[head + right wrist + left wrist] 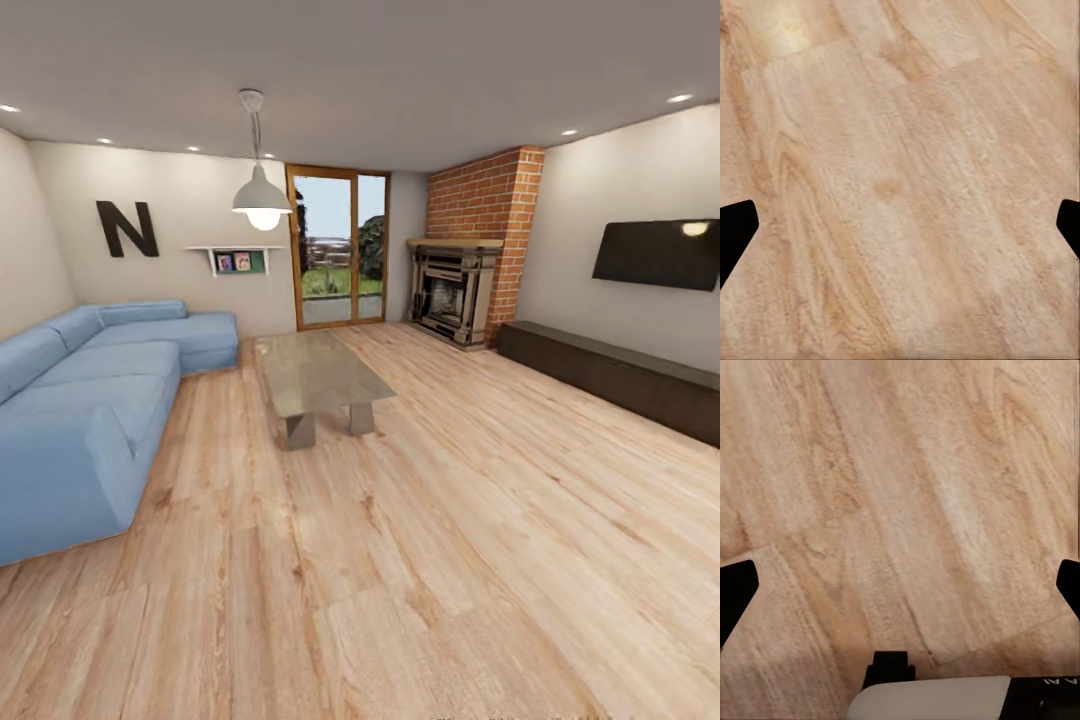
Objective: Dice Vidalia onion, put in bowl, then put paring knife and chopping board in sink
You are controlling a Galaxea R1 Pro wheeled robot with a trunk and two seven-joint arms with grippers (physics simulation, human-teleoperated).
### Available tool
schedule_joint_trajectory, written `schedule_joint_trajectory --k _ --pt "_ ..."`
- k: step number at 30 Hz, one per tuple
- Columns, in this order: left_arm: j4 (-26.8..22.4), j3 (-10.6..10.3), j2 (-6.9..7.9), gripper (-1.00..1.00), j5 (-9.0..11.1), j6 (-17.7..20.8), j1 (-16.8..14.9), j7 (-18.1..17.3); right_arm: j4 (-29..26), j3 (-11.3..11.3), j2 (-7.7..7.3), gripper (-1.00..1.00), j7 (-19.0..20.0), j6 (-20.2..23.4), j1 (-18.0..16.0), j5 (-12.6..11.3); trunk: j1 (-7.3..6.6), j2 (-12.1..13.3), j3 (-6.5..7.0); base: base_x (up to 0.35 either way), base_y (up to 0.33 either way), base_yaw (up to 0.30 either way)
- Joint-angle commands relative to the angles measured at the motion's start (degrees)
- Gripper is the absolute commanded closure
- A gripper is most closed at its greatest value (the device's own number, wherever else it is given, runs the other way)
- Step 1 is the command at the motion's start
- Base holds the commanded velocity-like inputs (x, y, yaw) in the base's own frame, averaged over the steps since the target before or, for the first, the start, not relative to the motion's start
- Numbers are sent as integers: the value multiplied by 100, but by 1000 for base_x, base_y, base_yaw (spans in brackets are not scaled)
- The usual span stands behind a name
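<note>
I am in a living room, not the kitchen. The Vidalia onion, chopping board, paring knife, bowl, sink and countertop are all out of view. In the left wrist view my left gripper (900, 585) is open, its dark fingertips (735, 589) wide apart at the picture's edges, with bare wooden floor between them. In the right wrist view my right gripper (900, 225) is likewise open, its fingertips (735, 229) spread over floorboards and holding nothing.
A blue corner sofa (90, 400) fills the left side. A glass coffee table (315, 375) stands ahead. A fireplace (455, 290) against brick, a low dark cabinet (620, 375) and a wall TV (655, 252) line the right. Wooden floor (420, 560) stretches ahead toward a glass door (338, 245).
</note>
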Motion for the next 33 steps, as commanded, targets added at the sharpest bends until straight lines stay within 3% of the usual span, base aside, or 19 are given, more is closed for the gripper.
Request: schedule_joint_trajectory --k 1,10,18,33 --pt "-8 -1 5 -100 6 -28 1 -7 5 0 2 -100 -14 -19 -4 -4 0 -3 -2 0 0 -294" --pt "3 -8 3 -100 6 -54 1 -7 6 -27 -4 -100 -21 -19 -4 -13 0 -3 24 0 0 -294" --pt "15 -9 3 -100 6 -56 1 -7 7 -222 1 -100 -15 -19 -4 -30 0 -3 47 0 0 -294" --pt "20 -9 3 -100 6 -62 1 -11 5 -238 2 -100 -19 -22 -4 -30 0 -3 90 0 0 -294"
